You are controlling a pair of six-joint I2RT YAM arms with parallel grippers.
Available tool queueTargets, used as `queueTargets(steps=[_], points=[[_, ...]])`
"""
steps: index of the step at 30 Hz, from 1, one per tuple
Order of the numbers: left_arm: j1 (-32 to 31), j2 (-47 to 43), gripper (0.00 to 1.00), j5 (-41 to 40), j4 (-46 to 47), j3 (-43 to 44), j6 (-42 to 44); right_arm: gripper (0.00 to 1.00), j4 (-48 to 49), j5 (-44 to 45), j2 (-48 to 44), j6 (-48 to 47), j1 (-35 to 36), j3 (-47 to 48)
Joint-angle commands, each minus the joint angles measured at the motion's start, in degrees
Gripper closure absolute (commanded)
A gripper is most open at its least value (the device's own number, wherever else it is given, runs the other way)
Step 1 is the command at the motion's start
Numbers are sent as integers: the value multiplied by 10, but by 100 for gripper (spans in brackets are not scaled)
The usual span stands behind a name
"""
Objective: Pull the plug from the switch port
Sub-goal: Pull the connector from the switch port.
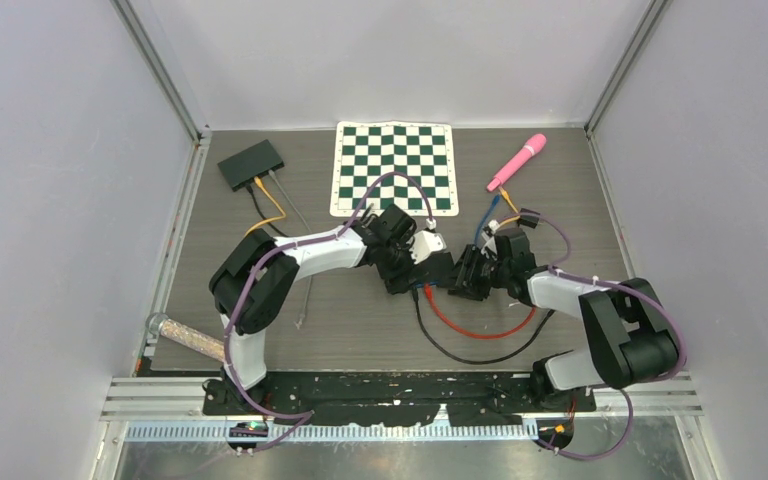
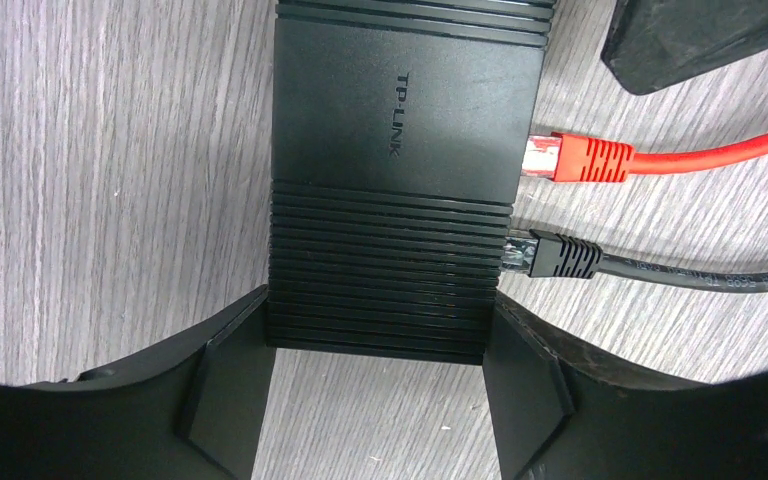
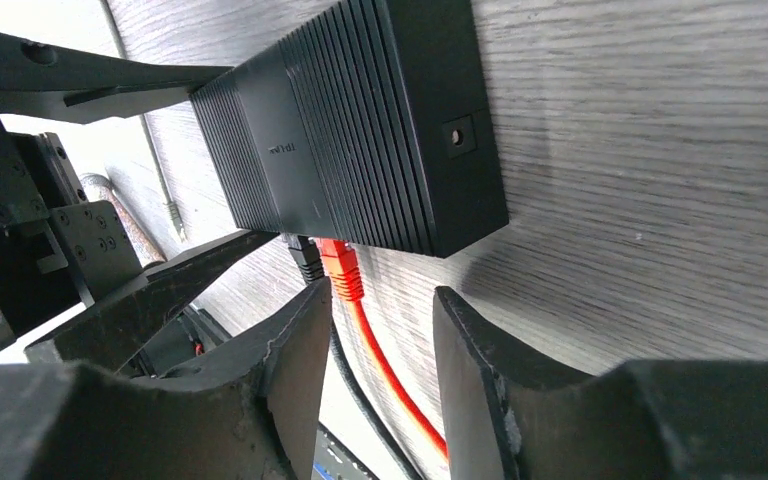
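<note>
Left gripper (image 2: 375, 390) clamped on both sides of the switch (image 2: 400, 120), mid-bench, away from every edge. Right gripper (image 3: 380, 330) parted, empty, just behind the red plug (image 2: 585, 158), seemingly seated in its port.

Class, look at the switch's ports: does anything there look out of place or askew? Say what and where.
The red plug in the TP-Link switch looks normal: about as much of its clear tip shows as on the black plug beside it, so it seems seated just as deeply. Nothing looks damaged.
</note>
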Motion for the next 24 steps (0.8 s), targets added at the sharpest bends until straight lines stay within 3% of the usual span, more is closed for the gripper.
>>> queueTargets(steps=[1,10,16,24], points=[[0,9,43,24,-15,10,9,53,51,-9,14,23,7,-2],[0,10,47,32,-20,6,11,57,197,-39,95,102,24,-35],[1,9,49,31,-21,3,9,57,260,-12,126,164,35,-63],[1,10,50,33,-23,6,7,62,286,30,122,191,40,-87]])
